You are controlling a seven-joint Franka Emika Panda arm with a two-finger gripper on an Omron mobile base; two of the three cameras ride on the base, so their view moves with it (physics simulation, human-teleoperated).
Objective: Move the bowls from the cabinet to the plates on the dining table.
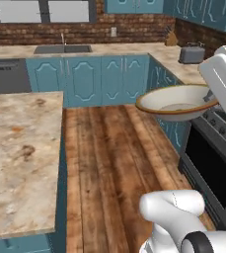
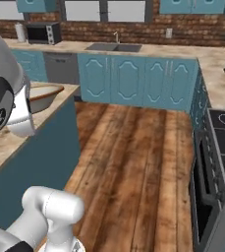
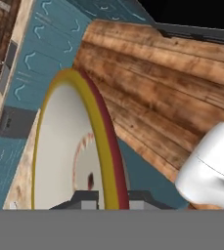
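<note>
Bowl (image 1: 176, 102) attitude: roughly level, mouth up, in the air above the wooden floor (image 1: 114, 163) | gripper (image 3: 108, 197): clamped on bowl rim | left base view: dining table (image 1: 16, 153) left of bowl, well apart | hand view: bowl edge-on, cream interior facing left.

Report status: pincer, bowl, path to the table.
Pincer shut on bowl rim, bowl carried in the air above wooden floor. Dining table at left, near top bare, no plates in sight. Nothing in the way.
</note>
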